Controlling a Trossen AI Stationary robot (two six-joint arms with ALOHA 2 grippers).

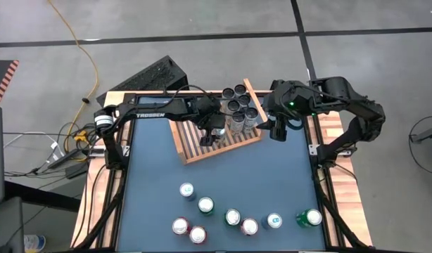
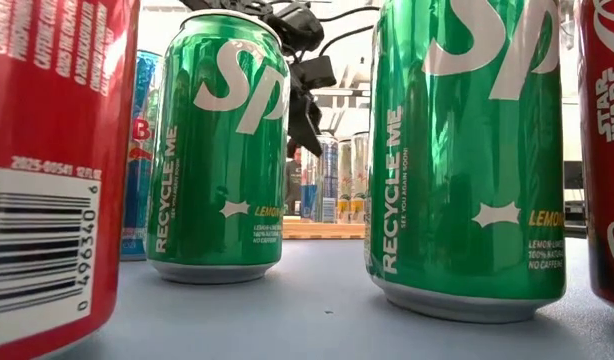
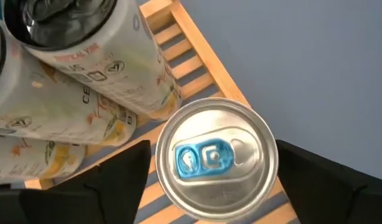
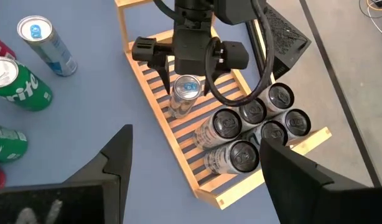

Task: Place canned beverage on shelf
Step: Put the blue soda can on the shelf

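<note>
Reaching in from the left side of the table, the left gripper point(image 1: 213, 132) hangs over the wooden shelf point(image 1: 191, 144) with its fingers spread wide on either side of a silver can with a blue tab point(image 4: 185, 93). That can stands upright on the slats of the shelf, and in the left wrist view the can point(image 3: 216, 158) sits between the two dark fingers point(image 3: 116, 180) with a gap showing on each side, so the fingers are not closed on it. Just beside it, toward the far corner of the shelf, a cluster of six dark-topped cans point(image 1: 238, 104) stands packed together. To the right of the shelf, the right gripper point(image 1: 278, 128) hovers above the blue table point(image 1: 272, 176) near the shelf's edge, its fingers well apart and holding nothing. Along the near edge of the table stands a loose row of cans point(image 1: 230, 218), among them green ones point(image 2: 217, 150), red ones and a blue one, all well apart from the shelf.
</note>
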